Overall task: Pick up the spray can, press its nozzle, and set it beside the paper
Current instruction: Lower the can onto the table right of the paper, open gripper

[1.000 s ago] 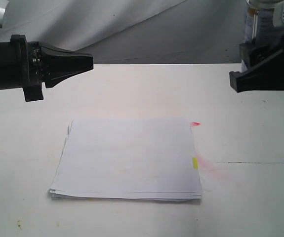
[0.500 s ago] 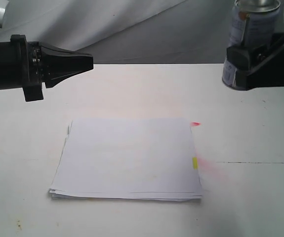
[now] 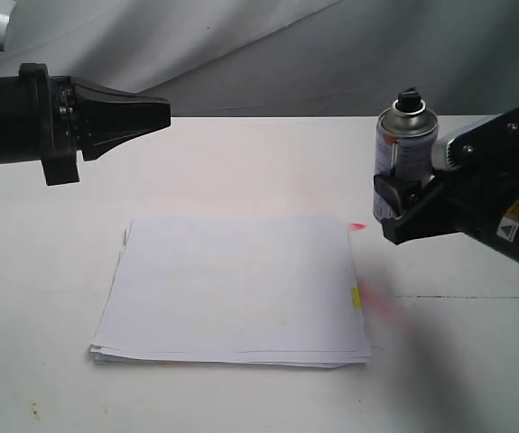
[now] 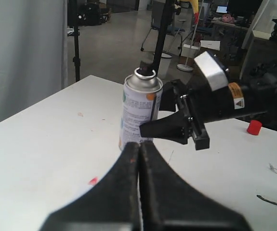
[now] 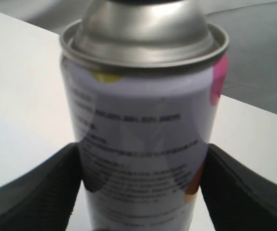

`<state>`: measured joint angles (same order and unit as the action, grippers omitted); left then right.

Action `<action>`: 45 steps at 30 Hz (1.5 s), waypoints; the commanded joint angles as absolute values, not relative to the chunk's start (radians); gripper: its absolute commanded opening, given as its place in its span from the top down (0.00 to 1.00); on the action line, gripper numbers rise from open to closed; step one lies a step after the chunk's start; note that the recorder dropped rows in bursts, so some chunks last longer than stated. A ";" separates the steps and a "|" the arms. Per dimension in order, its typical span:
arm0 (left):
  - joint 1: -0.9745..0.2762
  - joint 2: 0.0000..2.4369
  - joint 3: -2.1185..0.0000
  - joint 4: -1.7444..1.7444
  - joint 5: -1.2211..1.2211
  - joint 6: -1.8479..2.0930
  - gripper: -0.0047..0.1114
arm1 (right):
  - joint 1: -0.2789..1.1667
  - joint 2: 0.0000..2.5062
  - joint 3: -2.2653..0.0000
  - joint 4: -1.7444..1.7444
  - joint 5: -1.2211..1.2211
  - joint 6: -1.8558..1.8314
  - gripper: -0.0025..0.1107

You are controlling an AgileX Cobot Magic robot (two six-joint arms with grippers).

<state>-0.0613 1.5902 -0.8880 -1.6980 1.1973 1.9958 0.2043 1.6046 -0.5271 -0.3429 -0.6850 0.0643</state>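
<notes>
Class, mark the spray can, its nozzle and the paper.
spray can (image 3: pixel 409 153): exterior view, printed label on its side.
nozzle (image 3: pixel 410 96): exterior view, black button on top.
paper (image 3: pixel 236 289): exterior view, middle of top sheet.

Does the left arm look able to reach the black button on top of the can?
Probably yes: the button sits bare above the right hand, which grips the can lower down; nothing blocks the left hand.

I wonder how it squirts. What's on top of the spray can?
A small black nozzle sits on the silver dome of the spray can, nothing else. Its spray hole is too small to see, and the right gripper covers the can's lower sides.
</notes>
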 commanded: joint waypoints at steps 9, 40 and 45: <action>-0.059 1.585 -0.883 -1.711 1.196 1.993 0.96 | 0.199 1.873 -0.526 -0.258 -0.999 -0.022 0.98; -0.059 1.585 -0.883 -1.711 1.196 1.993 0.96 | 0.201 1.996 -0.520 -0.240 -1.139 -0.034 0.98; -0.059 1.585 -0.883 -1.711 1.196 1.993 0.96 | 0.201 1.996 -0.520 -0.240 -1.139 -0.048 0.95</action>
